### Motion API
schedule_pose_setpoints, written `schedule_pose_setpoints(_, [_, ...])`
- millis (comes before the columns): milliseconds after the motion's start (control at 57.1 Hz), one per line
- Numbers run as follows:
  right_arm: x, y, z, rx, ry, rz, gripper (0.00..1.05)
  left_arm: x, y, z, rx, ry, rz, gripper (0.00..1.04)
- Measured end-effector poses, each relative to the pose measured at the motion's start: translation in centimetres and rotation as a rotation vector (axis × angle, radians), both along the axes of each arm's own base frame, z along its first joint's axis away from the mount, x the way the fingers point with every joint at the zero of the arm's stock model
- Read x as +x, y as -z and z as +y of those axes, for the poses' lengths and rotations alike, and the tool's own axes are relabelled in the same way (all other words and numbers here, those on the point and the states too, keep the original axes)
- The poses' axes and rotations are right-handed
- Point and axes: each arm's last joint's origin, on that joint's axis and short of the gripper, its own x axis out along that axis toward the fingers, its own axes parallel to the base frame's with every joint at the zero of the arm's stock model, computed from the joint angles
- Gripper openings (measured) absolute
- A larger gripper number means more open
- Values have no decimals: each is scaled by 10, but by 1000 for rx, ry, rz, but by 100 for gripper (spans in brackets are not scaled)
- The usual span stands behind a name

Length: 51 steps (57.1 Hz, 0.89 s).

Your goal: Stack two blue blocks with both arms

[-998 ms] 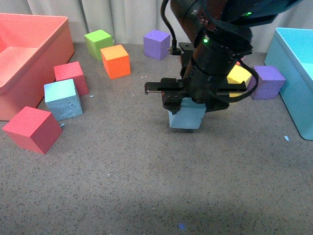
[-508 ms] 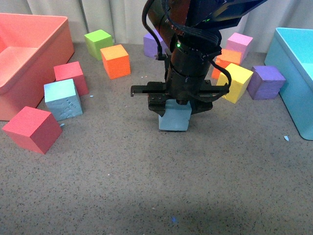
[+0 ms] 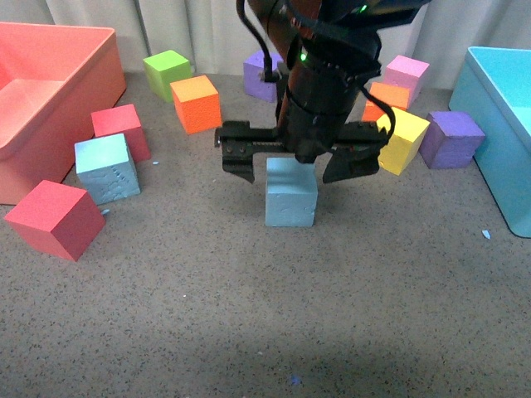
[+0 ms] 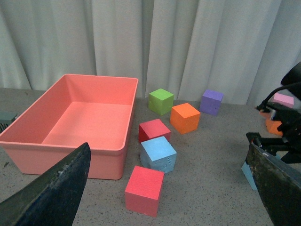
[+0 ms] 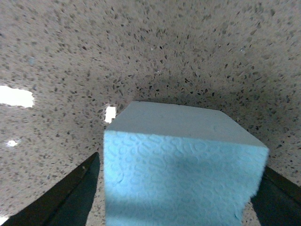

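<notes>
hovering over the centre block (image 3: 290, 197), right gripper (image 3: 292, 171) spread; front view adds left block (image 3: 107, 168).

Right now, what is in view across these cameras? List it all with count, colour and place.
blue blocks: 2, pale blue; middle block mid-table, other block beside coral bin
red cubes: 2; left, front left
orange cubes: 2; back left, back right
purple cubes: 2; back, beside turquoise bin
green cube: 1, back left
yellow cube: 1, right
pink cube: 1, back right
coral bin: 1, left
turquoise bin: 1, right
right gripper: open, over middle block
left gripper: open, raised
</notes>
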Motion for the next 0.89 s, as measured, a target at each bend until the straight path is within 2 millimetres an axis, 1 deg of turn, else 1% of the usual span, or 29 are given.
schedule_pose_setpoints(70, [-3, -18, -6, 10, 2, -66, 95, 0, 0, 0, 0, 0, 0, 98])
schedule_pose_setpoints(140, [-7, -35, -11, 28, 7, -138, 95, 0, 0, 0, 0, 0, 0, 98])
schedule_pose_setpoints(175, [-7, -40, -13, 25, 7, -161, 95, 0, 0, 0, 0, 0, 0, 98])
schedule_pose_setpoints(210, [-7, -43, -14, -5, 12, -284, 92, 0, 0, 0, 0, 0, 0, 98])
schedule_pose_setpoints(228, [-9, -43, -20, -57, 31, -423, 86, 0, 0, 0, 0, 0, 0, 98])
schedule_pose_setpoints(245, [-11, -41, -25, -94, 47, -507, 83, 0, 0, 0, 0, 0, 0, 98])
schedule_pose_setpoints(263, [-14, -40, -27, -112, 55, -546, 81, 0, 0, 0, 0, 0, 0, 98])
schedule_pose_setpoints(315, [-31, -28, -49, -149, 80, -711, 71, 0, 0, 0, 0, 2, 0, 98])
schedule_pose_setpoints(350, [-44, -21, -66, -133, 92, -802, 63, 0, 0, 0, 0, 0, 0, 98])
schedule_pose_setpoints(368, [-47, -20, -70, -123, 99, -826, 62, 0, 0, 0, 0, 0, 0, 98])
schedule_pose_setpoints(385, [-57, -21, -82, -101, 115, -907, 56, 0, 0, 0, 0, 0, 0, 98])
schedule_pose_setpoints(420, [-70, -29, -96, -57, 147, -1030, 49, 0, 0, 0, 0, 0, 0, 98])
schedule_pose_setpoints(438, [-79, -40, -106, -32, 164, -1101, 44, 0, 0, 0, 0, 0, 0, 98])
schedule_pose_setpoints(473, [-93, -59, -121, -8, 189, -1185, 35, 0, 0, 0, 0, 0, 0, 98])
schedule_pose_setpoints(490, [-98, -65, -127, -3, 197, -1209, 31, 0, 0, 0, 0, 0, 0, 98])
schedule_pose_setpoints(525, [-109, -73, -137, 1, 205, -1237, 24, 0, 0, 0, 0, 0, 0, 98])
schedule_pose_setpoints(560, [-117, -74, -143, 0, 204, -1241, 19, 0, 0, 0, 0, 0, 0, 98])
schedule_pose_setpoints(613, [-132, -69, -154, -9, 192, -1220, 8, 0, 0, 0, 0, 1, 0, 98])
schedule_pose_setpoints(630, [-139, -65, -158, -14, 185, -1203, 3, 0, 0, 0, 0, 1, 0, 98])
schedule_pose_setpoints(648, [-144, -62, -161, -20, 181, -1193, 0, 0, 0, 0, 0, 1, 0, 98])
schedule_pose_setpoints(735, [-161, -58, -172, -23, 168, -1174, 1, 0, 0, 0, 0, 0, 0, 98])
schedule_pose_setpoints(893, [-188, -62, -189, -21, 178, -1191, 1, 0, 0, 0, 0, 1, 0, 98])
